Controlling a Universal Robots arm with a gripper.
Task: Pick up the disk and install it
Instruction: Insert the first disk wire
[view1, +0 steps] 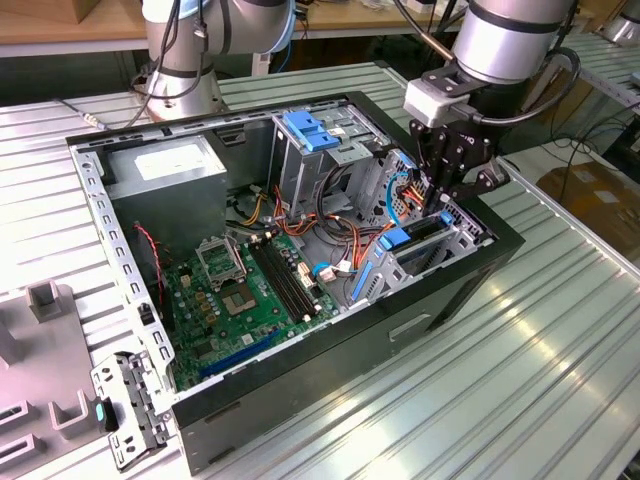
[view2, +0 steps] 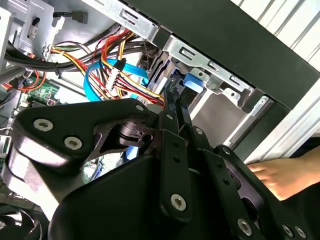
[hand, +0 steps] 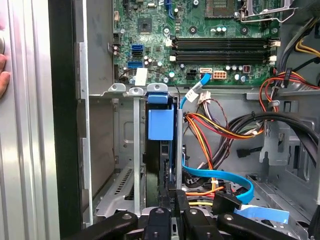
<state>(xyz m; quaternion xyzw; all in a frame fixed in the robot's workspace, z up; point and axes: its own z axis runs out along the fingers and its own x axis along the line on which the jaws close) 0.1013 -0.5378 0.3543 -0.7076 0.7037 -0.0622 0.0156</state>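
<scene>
Item: my gripper (hand: 171, 192), clenched on the disk (hand: 161, 127); disk held upright, apparently to slide edgewise into the drive cage (hand: 135, 165), exterior view's right.

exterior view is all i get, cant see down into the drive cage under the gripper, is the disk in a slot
Observer: Yes. In the first wrist view the disk stands on edge between the cage's metal walls, directly ahead of the gripper.
Operator: any cables near it
Observer: A blue flat cable curves right beside that slot, with orange and yellow wires next to it.
Operator: anyone close to the case
Observer: In the second wrist view a person's hand lies just outside the case's black wall.
</scene>
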